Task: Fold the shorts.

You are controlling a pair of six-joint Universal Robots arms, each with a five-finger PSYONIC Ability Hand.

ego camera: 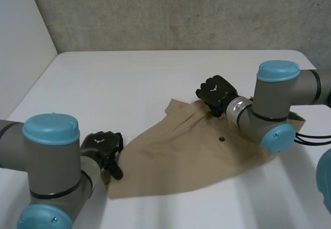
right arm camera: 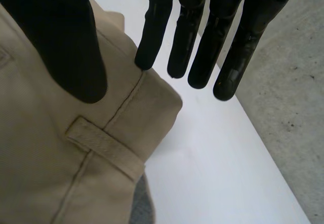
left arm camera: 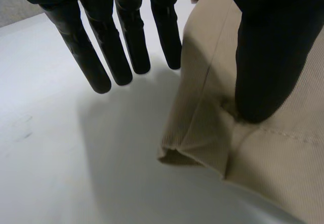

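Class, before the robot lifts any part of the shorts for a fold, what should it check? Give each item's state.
1. Beige woven shorts lie on the white table: ok.
2. Left hand at a hem corner: ok.
3. Left hand holds the hem: not ok; thumb presses it, fingers straight over the table.
4. Right hand at the waistband: ok.
5. Right hand holds the waistband: not ok; fingers straight past its edge.
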